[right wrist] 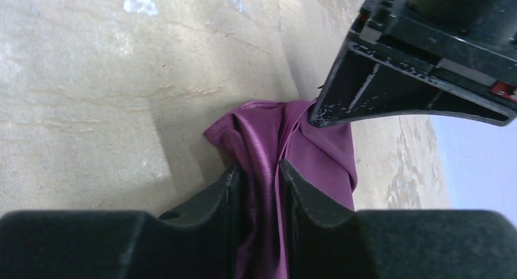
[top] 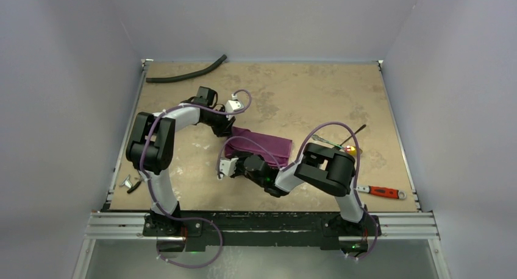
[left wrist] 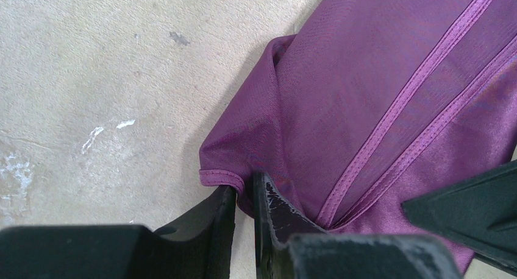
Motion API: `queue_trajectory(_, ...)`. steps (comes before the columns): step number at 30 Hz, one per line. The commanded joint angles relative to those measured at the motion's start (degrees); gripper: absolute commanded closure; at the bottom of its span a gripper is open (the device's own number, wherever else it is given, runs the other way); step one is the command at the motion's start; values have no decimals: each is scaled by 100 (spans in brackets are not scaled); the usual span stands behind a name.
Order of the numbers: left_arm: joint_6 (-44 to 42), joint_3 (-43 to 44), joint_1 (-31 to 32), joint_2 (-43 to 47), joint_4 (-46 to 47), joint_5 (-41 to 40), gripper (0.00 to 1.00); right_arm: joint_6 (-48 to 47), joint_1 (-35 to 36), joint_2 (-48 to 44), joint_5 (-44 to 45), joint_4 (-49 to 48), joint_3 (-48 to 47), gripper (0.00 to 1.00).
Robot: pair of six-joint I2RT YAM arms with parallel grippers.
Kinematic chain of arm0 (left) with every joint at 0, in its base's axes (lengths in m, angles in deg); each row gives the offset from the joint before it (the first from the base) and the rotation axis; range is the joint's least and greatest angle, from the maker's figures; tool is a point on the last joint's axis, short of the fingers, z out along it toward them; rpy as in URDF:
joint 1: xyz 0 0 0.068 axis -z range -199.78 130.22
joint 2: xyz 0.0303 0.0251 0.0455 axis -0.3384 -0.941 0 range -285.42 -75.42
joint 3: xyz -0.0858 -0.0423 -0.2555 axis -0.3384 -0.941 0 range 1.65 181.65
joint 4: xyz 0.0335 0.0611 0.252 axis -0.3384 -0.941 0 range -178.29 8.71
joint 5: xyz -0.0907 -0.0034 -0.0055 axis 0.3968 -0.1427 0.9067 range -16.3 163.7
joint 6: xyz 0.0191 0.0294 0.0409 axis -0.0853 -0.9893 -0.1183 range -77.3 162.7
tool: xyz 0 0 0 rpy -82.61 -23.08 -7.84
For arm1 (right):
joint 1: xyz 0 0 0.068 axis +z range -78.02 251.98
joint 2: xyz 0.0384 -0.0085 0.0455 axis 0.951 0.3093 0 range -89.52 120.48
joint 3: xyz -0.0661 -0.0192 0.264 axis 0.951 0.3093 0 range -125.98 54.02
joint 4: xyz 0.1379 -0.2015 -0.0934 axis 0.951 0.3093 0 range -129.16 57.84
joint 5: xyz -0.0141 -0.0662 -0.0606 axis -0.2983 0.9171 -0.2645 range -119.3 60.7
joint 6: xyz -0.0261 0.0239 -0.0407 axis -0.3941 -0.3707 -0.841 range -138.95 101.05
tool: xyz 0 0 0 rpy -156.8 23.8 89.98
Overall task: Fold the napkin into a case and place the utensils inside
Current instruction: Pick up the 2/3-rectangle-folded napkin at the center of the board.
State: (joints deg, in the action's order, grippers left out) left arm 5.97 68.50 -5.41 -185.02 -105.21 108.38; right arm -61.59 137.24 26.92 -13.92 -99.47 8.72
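The plum-purple napkin (top: 263, 144) lies folded into a narrow strip mid-table, hems showing (left wrist: 390, 108). My left gripper (left wrist: 244, 184) is shut on its hemmed corner at the strip's left end (top: 230, 131). My right gripper (right wrist: 259, 166) has closed on a bunched fold of the same cloth (right wrist: 317, 145), just in front of the left one (top: 239, 156). The silvery fork (top: 334, 144) and the dark-handled spoon (top: 355, 134) with its gold bowl (top: 350, 149) lie on the table to the right of the napkin, partly behind my right arm.
A black hose (top: 186, 75) lies along the far left edge. A red-handled tool (top: 382, 192) sits near the front right. Small metal pieces (top: 130, 183) rest by the left rail. The tan table (top: 305, 90) has raised rails at its sides.
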Motion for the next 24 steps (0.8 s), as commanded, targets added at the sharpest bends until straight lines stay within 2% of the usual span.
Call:
queue_trajectory(1, -266, -462, 83, -457, -1070, -708, 86, 627, 8, -441, 36, -585, -7, 72)
queue_trajectory(8, -353, -532, 98, -413, -1097, -743, 87, 1157, 13, -370, -264, -240, -145, 100)
queue_trajectory(17, -494, -609, 97, -352, -1171, -736, 87, 1687, -291, -432, -545, 182, -146, 100)
queue_trajectory(24, -651, -660, 99, -283, -1267, -643, 88, 2409, -755, -431, -1140, 518, -247, 100)
